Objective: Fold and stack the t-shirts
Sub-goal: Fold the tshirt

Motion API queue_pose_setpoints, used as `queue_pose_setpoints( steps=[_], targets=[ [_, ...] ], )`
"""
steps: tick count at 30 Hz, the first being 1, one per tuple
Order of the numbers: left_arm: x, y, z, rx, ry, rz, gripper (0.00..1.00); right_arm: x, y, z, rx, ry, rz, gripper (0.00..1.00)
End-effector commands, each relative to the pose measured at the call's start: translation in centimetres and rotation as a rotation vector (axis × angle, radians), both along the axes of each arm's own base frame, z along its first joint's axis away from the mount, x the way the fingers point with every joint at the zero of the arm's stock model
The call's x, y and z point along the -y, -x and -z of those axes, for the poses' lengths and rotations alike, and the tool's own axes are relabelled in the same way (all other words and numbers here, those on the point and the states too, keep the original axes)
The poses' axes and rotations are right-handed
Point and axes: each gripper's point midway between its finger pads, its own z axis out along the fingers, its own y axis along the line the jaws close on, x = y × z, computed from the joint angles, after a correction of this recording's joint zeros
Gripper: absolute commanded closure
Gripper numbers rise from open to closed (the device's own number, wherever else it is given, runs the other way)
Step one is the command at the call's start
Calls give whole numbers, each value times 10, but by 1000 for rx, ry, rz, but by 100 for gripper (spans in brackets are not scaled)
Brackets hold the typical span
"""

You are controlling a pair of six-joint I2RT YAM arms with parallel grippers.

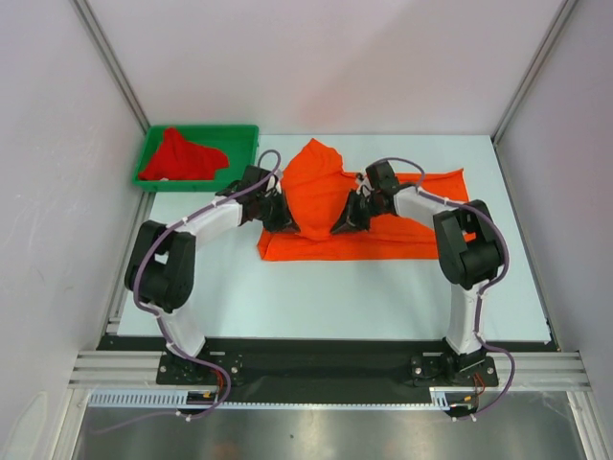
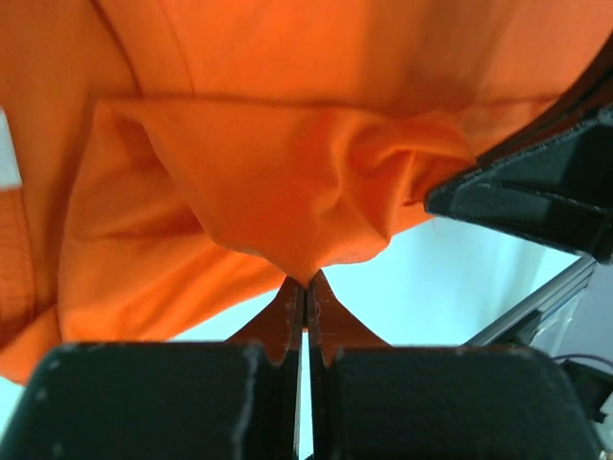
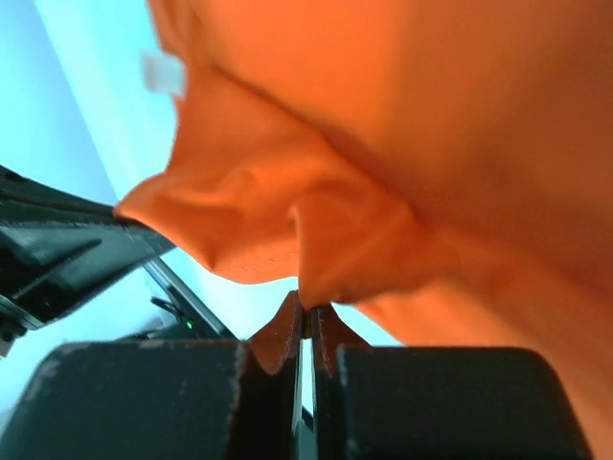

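Nearest us in the overhead view sat the bases of the left arm [image 1: 168, 268] and the right arm [image 1: 469, 254], bolted at the near edge. Both arms reached forward and inward over the table [image 1: 335, 297].

The orange t-shirt [image 1: 383, 241] lay across the middle of the table. Its lower part was spread flat and wide, and its left half lay mostly flat, with only a small part held up between the two arms. We judged the cloth hung that way because both arms held it from the near side, most likely to carry one part over the rest as a fold. That fold was not yet laid down.

At the far left corner stood the green tray [image 1: 239, 132] with the red t-shirt [image 1: 182, 158] heaped loosely inside it. It was well apart from the orange one and unfolded, so we took it to be waiting its turn. Nothing was stacked.

The left pincer [image 2: 305, 287] was fully closed, its tips meeting on a small pinch of orange cloth that draped up and away from them in a gathered fold. The right pincer [image 3: 306, 309] was closed just as tightly on its own pleat of the same shirt. Each arm's own camera also showed the other's dark body close by, so the two grips sat near each other.

The small white neck label [image 3: 163, 75] showed at the cloth's edge above the right pincer's grip.
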Motion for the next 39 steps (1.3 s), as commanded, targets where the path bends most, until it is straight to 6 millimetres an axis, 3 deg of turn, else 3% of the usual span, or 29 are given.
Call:
queue_pose_setpoints(
  steps=[1, 3, 6, 7, 8, 9, 10, 11, 12, 13, 15, 16, 17, 19, 20, 21, 23, 28, 34, 36, 38, 39],
  targets=[
    [-4, -26, -12, 25, 13, -46, 99, -7, -24, -11, 21, -46, -22, 95],
    [-8, -46, -9, 37, -2, -76, 96, -6, -49, -12, 56, -52, -12, 88],
    [-18, -72, 1, 55, -46, -117, 80, 5, -72, -1, 53, -18, 8, 73],
    [-22, -76, 2, 52, -57, -129, 76, 16, -89, -13, 78, -21, 38, 73],
    [-25, -79, -2, 65, -60, -132, 65, 23, -89, -18, 72, -4, 46, 70],
    [-28, -81, -13, 108, -74, -120, 63, 34, -93, -30, 109, 27, 66, 58],
    [-32, -80, -17, 128, -94, -117, 55, 46, -98, -41, 140, 54, 74, 54],
    [-36, -77, -19, 139, -114, -114, 51, 58, -88, -41, 129, 108, 49, 51],
    [-40, -75, -33, 183, -126, -102, 49, 72, -86, -41, 137, 165, 56, 48],
    [-43, -70, -35, 184, -137, -90, 48, 80, -80, -56, 165, 186, 57, 47],
    [-43, -54, -41, 184, -123, -62, 46, 102, -60, -47, 140, 246, 57, 46],
    [-38, -46, -44, 175, -87, -38, 44, 109, -54, -56, 161, 257, 69, 46],
    [-36, -34, -37, 150, -86, -25, 44, 122, -39, -42, 123, 282, 79, 46],
    [-30, -22, -39, 160, -73, 5, 46, 140, -30, -32, 122, 347, 106, 47],
    [-24, -11, -31, 143, -70, 37, 47, 150, -27, -31, 132, 380, 125, 48],
    [-21, -6, -27, 135, -69, 52, 48, 167, -20, -17, 103, 444, 159, 49],
    [-14, 3, -13, 97, -58, 77, 52, 180, -15, -10, 102, 482, 185, 51],
    [-12, 3, 11, 42, -74, 83, 53, 214, -3, 11, 62, 583, 274, 58],
    [-10, 2, 24, 4, -80, 105, 53, 244, -13, 22, 47, 653, 351, 59],
    [-10, 3, 26, -3, -82, 111, 53, 255, -29, 20, 80, 665, 387, 59],
    [-11, 4, 26, -6, -85, 115, 53, 259, -47, 30, 89, 674, 394, 58],
    [-12, 5, 26, -8, -91, 123, 54, 273, -68, 21, 117, 670, 439, 58]
  ],
)
